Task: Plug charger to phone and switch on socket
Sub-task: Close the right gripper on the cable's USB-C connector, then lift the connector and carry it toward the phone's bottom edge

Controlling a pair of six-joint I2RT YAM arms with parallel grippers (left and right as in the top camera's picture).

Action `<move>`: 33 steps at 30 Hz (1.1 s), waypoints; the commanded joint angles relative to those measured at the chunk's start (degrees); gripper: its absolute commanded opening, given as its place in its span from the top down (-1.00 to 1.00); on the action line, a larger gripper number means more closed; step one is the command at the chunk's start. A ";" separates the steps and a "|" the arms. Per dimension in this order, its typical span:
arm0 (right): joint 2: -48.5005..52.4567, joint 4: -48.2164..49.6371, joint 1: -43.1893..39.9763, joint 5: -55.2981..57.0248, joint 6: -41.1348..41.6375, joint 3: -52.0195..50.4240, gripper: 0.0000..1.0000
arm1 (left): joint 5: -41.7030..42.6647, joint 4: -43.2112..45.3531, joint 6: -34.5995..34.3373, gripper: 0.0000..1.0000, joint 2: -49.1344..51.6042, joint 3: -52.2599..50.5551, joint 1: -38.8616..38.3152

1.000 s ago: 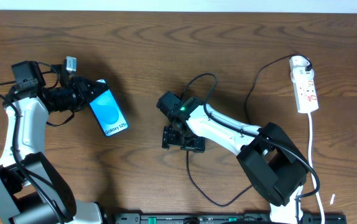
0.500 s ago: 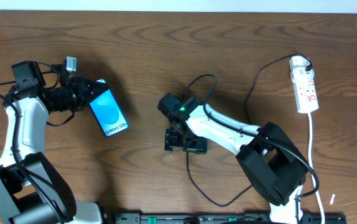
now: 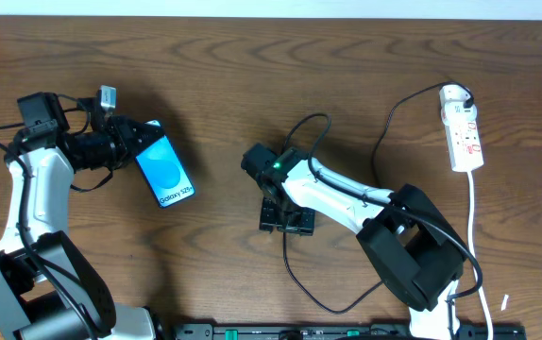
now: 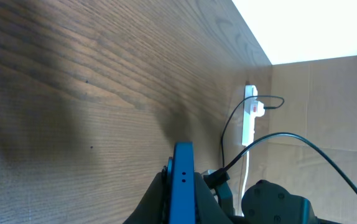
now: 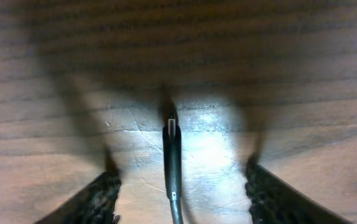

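On the bench (image 3: 252, 66), the step in hand was picking up the charger (image 5: 171, 149).
The left claw (image 3: 137, 140) was clamped on the phone (image 3: 167, 172). The socket (image 3: 464, 137) lay far right of the phone, and the right claw (image 3: 286, 221) sat between them, jaws apart astride the charger's tip. Next, I judged: pinch squarely, then carry it to the phone's port.

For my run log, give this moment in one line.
left gripper: jaws shut on phone | right gripper: jaws open astride charger | socket: untouched
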 commanded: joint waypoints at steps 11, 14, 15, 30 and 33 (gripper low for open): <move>1.84 0.61 -0.28 0.55 0.26 -0.94 0.78 | 1.36 0.20 0.52 0.85 -1.27 1.86 0.09; 1.84 0.68 -0.28 0.55 0.26 -0.94 0.88 | 1.36 0.20 0.55 0.85 -1.27 1.86 0.09; 1.84 0.70 -0.28 0.55 0.26 -0.94 0.90 | 1.36 0.20 0.52 0.85 -1.29 1.86 0.11; 1.81 1.16 -1.40 -0.39 -2.75 -0.02 0.98 | 1.36 0.20 0.55 0.85 -1.29 1.86 0.09; 1.81 1.22 -2.27 -1.09 -5.42 0.57 0.98 | 1.36 0.20 0.55 0.85 -1.27 1.86 0.09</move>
